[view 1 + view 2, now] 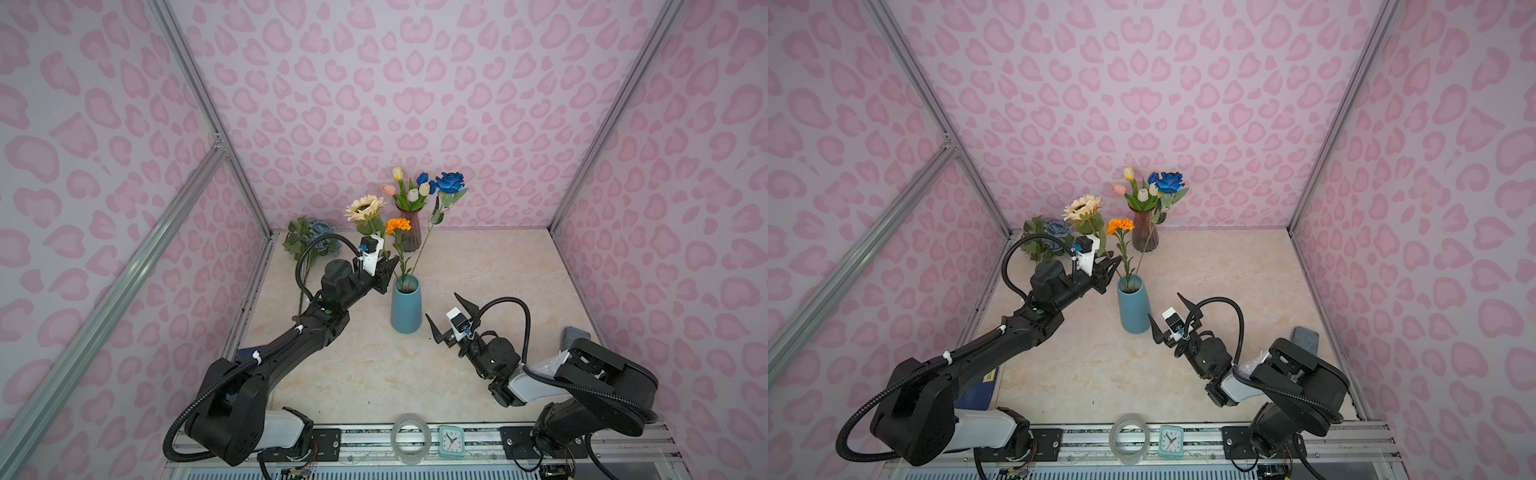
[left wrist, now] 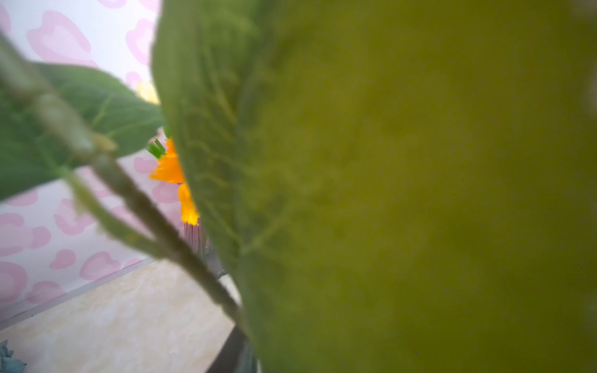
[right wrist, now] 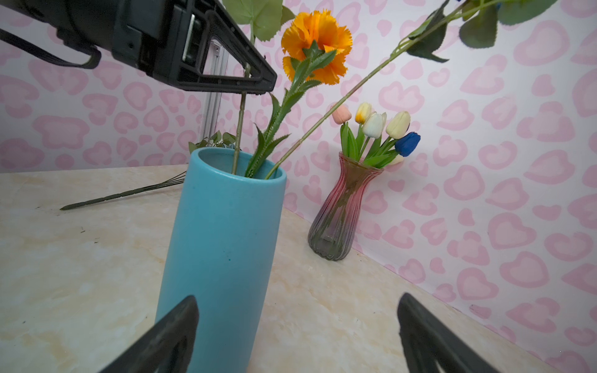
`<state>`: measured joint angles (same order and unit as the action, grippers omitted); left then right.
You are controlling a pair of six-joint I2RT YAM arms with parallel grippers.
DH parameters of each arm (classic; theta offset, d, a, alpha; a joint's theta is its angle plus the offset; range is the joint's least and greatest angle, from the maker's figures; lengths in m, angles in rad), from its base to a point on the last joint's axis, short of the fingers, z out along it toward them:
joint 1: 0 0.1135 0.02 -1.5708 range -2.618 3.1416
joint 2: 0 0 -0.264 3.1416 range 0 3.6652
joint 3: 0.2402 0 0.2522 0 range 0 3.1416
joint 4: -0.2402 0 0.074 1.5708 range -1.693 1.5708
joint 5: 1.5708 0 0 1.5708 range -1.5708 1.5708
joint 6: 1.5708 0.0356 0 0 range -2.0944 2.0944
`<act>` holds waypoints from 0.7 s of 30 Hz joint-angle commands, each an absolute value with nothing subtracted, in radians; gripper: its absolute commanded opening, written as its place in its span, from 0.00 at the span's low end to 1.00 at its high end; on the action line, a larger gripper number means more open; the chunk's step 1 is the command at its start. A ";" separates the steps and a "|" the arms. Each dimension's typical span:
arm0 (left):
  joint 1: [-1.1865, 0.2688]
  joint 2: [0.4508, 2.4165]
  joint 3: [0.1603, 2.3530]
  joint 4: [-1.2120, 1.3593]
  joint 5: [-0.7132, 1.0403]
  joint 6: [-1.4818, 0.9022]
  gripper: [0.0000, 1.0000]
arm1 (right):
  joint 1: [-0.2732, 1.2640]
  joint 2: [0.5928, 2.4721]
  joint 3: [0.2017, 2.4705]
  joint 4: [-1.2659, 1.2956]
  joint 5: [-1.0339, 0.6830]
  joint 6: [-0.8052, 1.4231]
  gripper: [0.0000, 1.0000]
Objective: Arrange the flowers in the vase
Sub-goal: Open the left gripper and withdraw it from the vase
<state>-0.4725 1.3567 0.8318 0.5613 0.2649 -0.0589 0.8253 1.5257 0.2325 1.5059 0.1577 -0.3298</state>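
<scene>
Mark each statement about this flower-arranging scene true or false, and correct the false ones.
1. The tulips stand in the pink glass vase. True.
2. The orange flower lies flat on the table. False: its stem stands in the blue vase.
3. The right gripper is open and holds nothing. True.
4. The dusty-blue rose bunch is in the blue vase. False: it lies on the table, apart from both vases.
5. Three stems enter the blue vase. True.
</scene>
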 commanded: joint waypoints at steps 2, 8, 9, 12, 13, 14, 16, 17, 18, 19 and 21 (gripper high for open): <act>-0.466 1.305 0.813 0.556 0.253 -0.054 0.50 | 0.827 1.531 0.230 1.537 0.172 -0.333 0.95; -0.436 1.201 0.752 0.513 0.255 -0.026 0.86 | 0.827 1.533 0.231 1.538 0.173 -0.331 0.95; -0.428 1.179 0.737 0.506 0.262 -0.019 0.87 | 0.828 1.533 0.231 1.538 0.173 -0.332 0.95; -0.414 1.122 0.692 0.470 0.267 0.004 0.88 | 0.828 1.537 0.232 1.539 0.175 -0.333 0.95; -0.408 1.104 0.679 0.457 0.267 0.010 0.88 | 0.829 1.537 0.232 1.540 0.175 -0.332 0.95; -0.400 1.080 0.660 0.444 0.268 0.014 0.87 | 0.828 1.538 0.233 1.542 0.175 -0.331 0.95; -0.390 1.029 0.611 0.436 0.258 0.023 0.86 | 0.830 1.540 0.233 1.544 0.175 -0.333 0.95; -0.387 0.997 0.585 0.437 0.253 0.026 0.85 | 0.831 1.541 0.233 1.543 0.177 -0.333 0.95; -0.387 0.963 0.551 0.444 0.248 0.033 0.84 | 0.833 1.542 0.233 1.543 0.178 -0.334 0.95; -0.388 0.937 0.525 0.448 0.237 0.038 0.83 | 0.833 1.543 0.233 1.544 0.178 -0.334 0.95; -0.385 0.890 0.476 0.432 0.158 0.043 0.81 | 0.835 1.548 0.233 1.550 0.178 -0.337 0.96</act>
